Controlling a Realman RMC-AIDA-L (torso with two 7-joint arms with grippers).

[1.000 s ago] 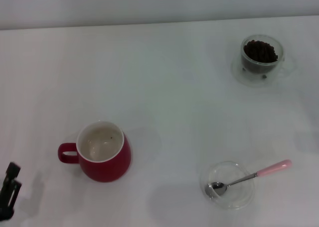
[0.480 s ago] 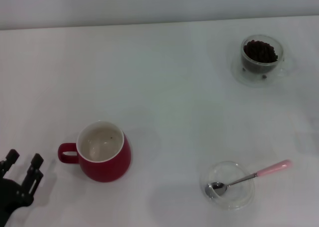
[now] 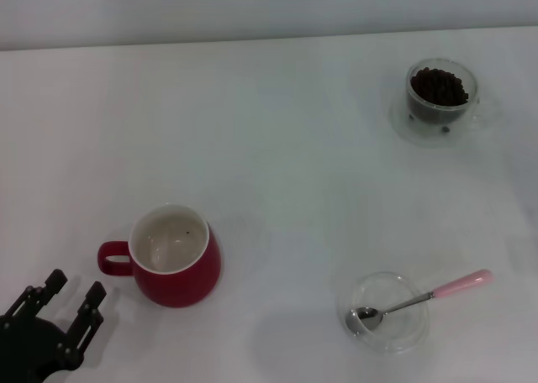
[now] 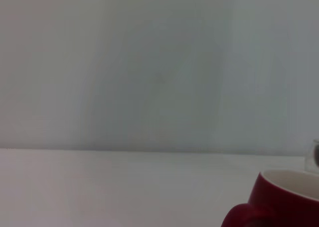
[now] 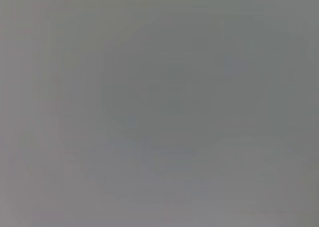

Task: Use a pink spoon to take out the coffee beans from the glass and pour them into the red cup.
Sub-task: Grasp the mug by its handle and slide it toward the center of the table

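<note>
Down at the seven o'clock corner of the head view, the left gripper (image 3: 71, 292) pokes in over the white table (image 3: 277, 148), its two black fingers (image 3: 91, 303) spread apart with nothing between them. It sits just beside the squat rounded red cup with the white inside (image 3: 174, 257), on the side of the cup's small loop handle, which points toward nine o'clock; fingers and handle do not touch. A dark speck or two shows inside the cup. The left wrist view catches the same red cup (image 4: 284, 199) close up at its edge, with plain table and wall behind it.

Well apart, toward five o'clock, a shallow clear round glass dish (image 3: 402, 337) holds the shiny metal bowl of the pink spoon (image 3: 420, 300). The spoon leans over the dish rim, its pale pink handle end pointing out toward two o'clock and free of any grip.

Far off at one o'clock stands the small clear glass with a side handle and saucer-like base (image 3: 443, 106), upright, with the dark brown coffee beans (image 3: 438, 86) heaped inside to near the rim.

The right gripper appears in no view; its wrist camera gives only a flat grey field.
</note>
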